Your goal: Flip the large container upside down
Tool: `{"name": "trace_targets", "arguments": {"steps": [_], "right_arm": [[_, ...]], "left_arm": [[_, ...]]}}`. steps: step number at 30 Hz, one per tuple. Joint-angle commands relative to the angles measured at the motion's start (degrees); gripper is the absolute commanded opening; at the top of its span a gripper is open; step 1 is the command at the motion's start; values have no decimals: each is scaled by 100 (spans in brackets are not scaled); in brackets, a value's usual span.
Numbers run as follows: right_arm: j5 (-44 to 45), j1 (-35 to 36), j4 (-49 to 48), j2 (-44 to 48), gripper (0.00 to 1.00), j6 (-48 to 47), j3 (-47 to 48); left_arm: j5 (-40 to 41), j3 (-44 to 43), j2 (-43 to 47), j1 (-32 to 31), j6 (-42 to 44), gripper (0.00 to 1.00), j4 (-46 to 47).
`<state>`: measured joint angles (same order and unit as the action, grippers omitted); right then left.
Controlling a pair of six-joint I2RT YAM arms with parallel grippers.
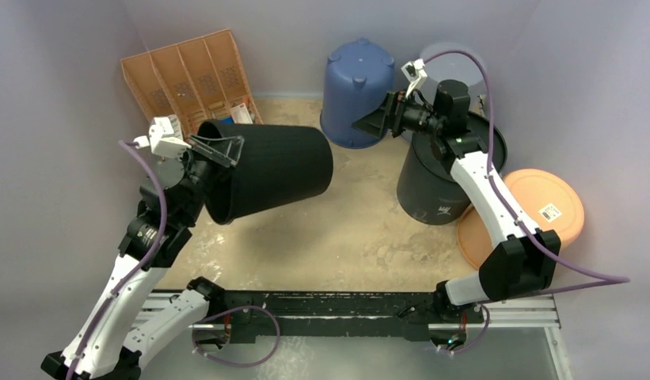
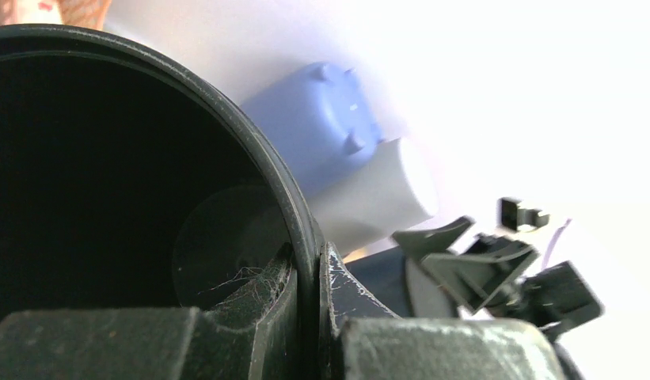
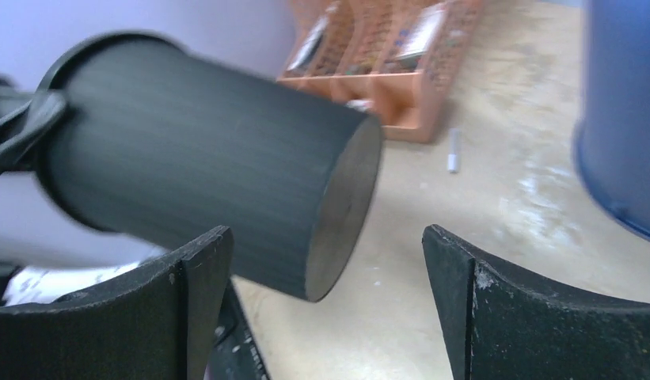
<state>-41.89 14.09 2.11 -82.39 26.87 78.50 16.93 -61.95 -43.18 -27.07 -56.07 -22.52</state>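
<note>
The large black container (image 1: pixel 270 170) hangs in the air on its side, its base pointing right and its mouth left. My left gripper (image 1: pixel 218 149) is shut on its rim, one finger inside and one outside, as the left wrist view (image 2: pixel 313 269) shows. The container also shows in the right wrist view (image 3: pixel 203 158). My right gripper (image 1: pixel 374 120) is open and empty, held high to the right of the container's base and apart from it; its fingers (image 3: pixel 187 293) frame the container's base.
A blue container (image 1: pixel 357 91) stands upside down at the back. A second black container (image 1: pixel 432 186) stands upright under the right arm. An orange lid (image 1: pixel 535 210) lies at the right. An orange divided tray (image 1: pixel 191 75) leans at the back left.
</note>
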Motion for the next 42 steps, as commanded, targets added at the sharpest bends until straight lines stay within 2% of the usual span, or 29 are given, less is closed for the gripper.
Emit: {"name": "trace_targets", "arguments": {"steps": [1,10,16,18,21,23,25,27,33,35,37,39,42], "right_arm": [[-1948,42,-1872,163,91,1024,-502],[-2209,59,-2628,241,100,1370,-871],[-2645,77,-4528,467,93,2472,-1279],[-2718,75,-4873,526,85,2715,-1358],[-2749,77,-4974,602,61,2824,-1413],[-2761,77,-5066,670,42,2866,-1487],[-2630,78,-5447,845,17,3074,-1695],[-2482,77,-5803,957,0,3275,-1879],[-2211,59,-5680,1269,0,3228,-2101],[-2194,64,-5041,1383,0,2842,-1944],[-2051,63,-4274,1535,0,2354,-1810],[-1790,67,-3482,1728,0,1826,-1728],[-1655,64,-2722,1876,0,1384,-1618]], "left_arm": [[-210,-122,251,-2,-452,0,1876],[-575,-257,106,-2,-704,0,2379],[-899,-344,-14,-5,-714,0,2496],[-991,-263,-42,0,-719,0,2550],[-1076,-128,-100,-5,-820,0,2613],[-1092,-26,-133,0,-843,0,2700],[-1130,34,-209,0,-718,0,2745],[-1224,87,-326,0,-587,0,2704],[-1637,390,-649,-8,-469,0,2812],[-1755,604,-784,-2,-508,1,2900],[-1856,765,-907,0,-563,7,2969],[-2067,1011,-1001,0,-612,18,3246],[-2304,1330,-1174,-3,-617,25,3620]]}}
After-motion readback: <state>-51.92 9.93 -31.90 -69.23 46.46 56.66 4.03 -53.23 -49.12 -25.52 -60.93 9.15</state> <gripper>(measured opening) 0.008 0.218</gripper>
